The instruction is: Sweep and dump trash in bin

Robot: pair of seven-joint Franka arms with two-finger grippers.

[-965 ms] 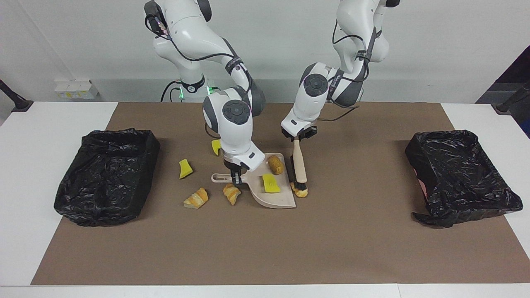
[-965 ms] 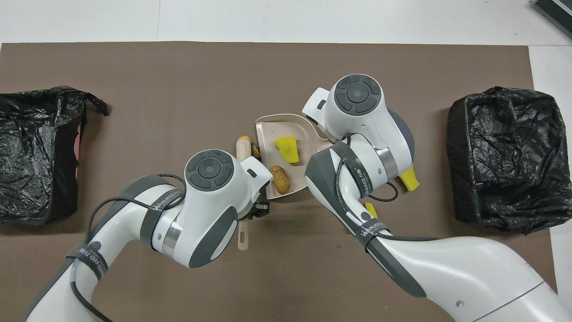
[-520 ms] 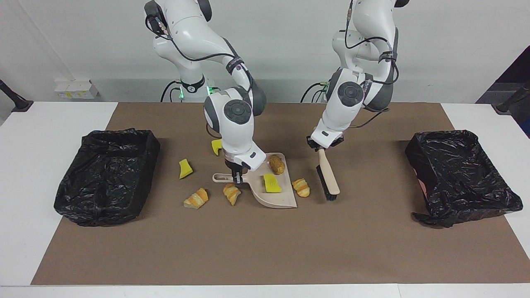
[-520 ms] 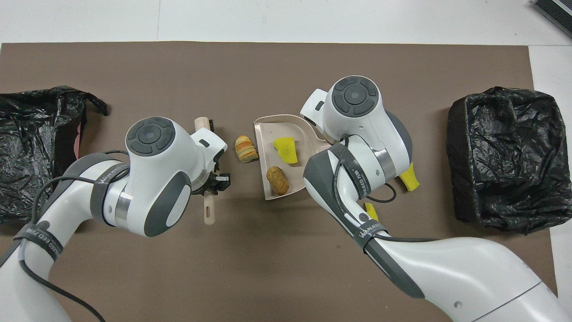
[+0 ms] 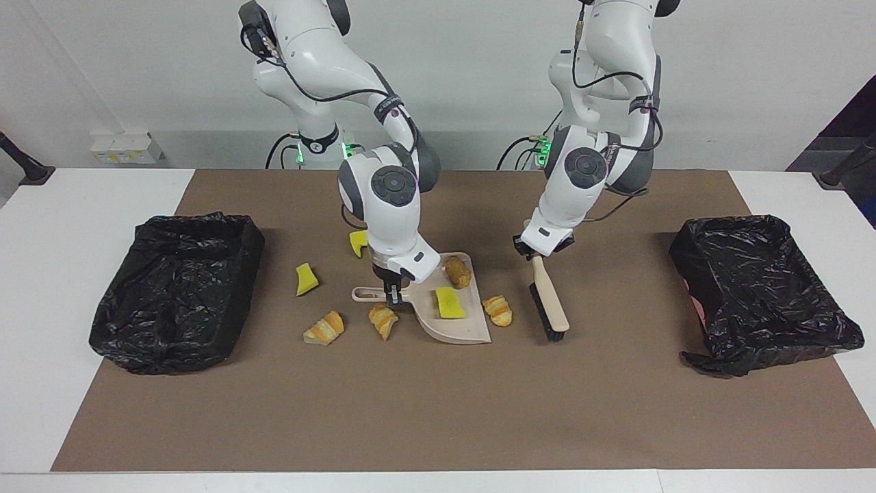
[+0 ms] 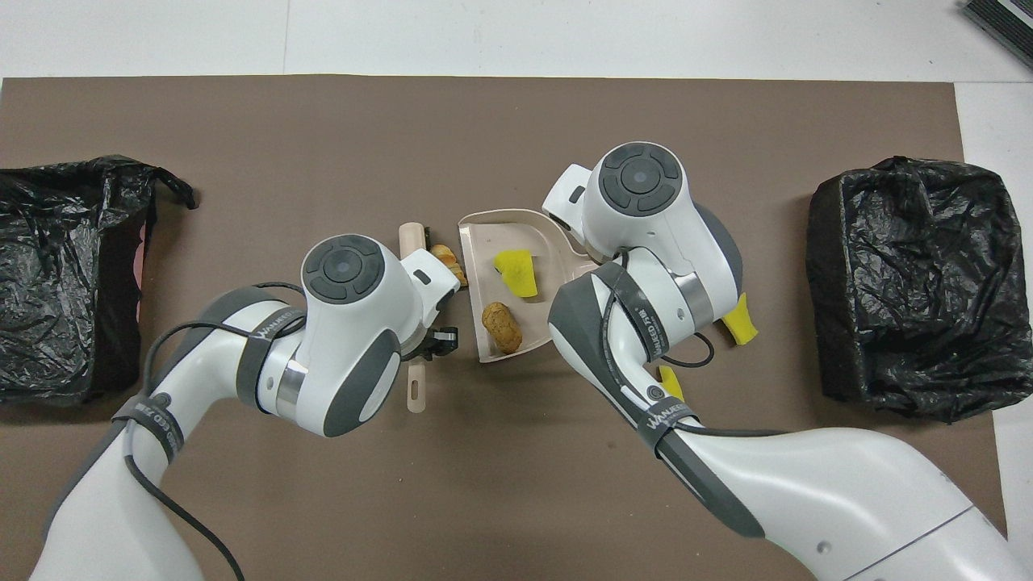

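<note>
The right pincer (image 5: 392,296) gripped the dustpan (image 5: 448,308) handle; the left pincer (image 5: 538,255) gripped the brush (image 5: 549,301). A croissant scrap (image 5: 498,310) lay just beside the pan's lip. A skewed stroke might have knocked it past the pan.

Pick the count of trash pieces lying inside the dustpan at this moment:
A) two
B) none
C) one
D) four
A: the dustpan holds just a yellow sponge chunk and a brown bread piece; the croissant piece sits on the mat beside the pan's open edge, between it and the brush.
</note>
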